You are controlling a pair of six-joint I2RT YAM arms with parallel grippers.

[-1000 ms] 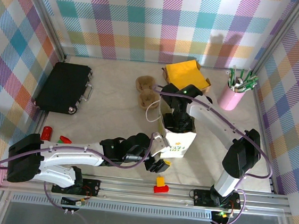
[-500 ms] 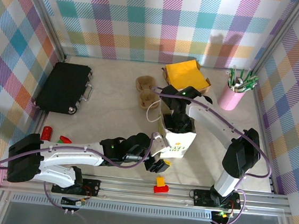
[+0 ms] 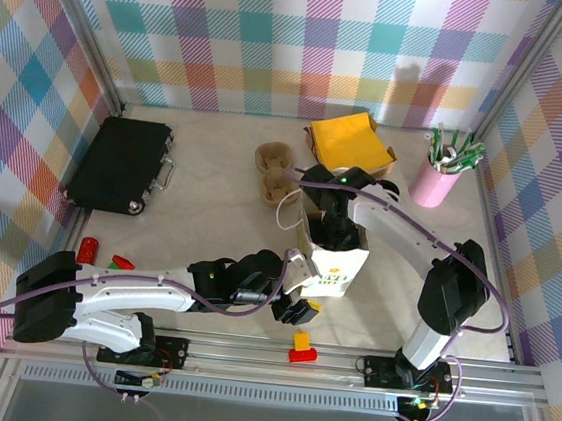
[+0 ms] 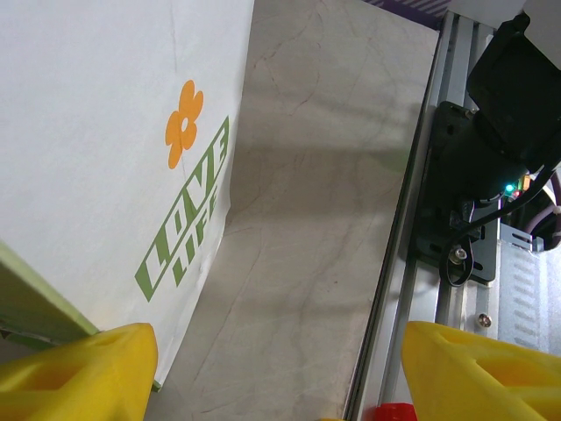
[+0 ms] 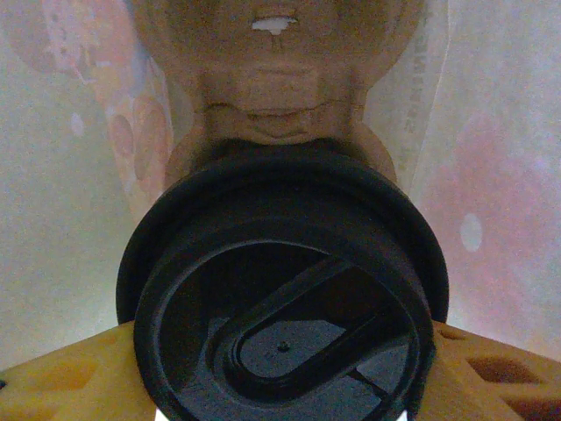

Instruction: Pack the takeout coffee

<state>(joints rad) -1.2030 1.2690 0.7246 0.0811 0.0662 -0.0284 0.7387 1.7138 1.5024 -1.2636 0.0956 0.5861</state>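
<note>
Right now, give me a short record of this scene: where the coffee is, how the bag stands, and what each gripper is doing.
coffee: takeout coffee, black lid facing up, down inside the white bag
bag: upright, mouth open at the top
right gripper: right gripper inside the bag, a yellow finger on each side of the cup, closed on it
left gripper: left gripper open beside the bag's printed face, nothing between its fingers
under the cup: brown moulded tray
also on the table: black case, pink tumbler
</note>
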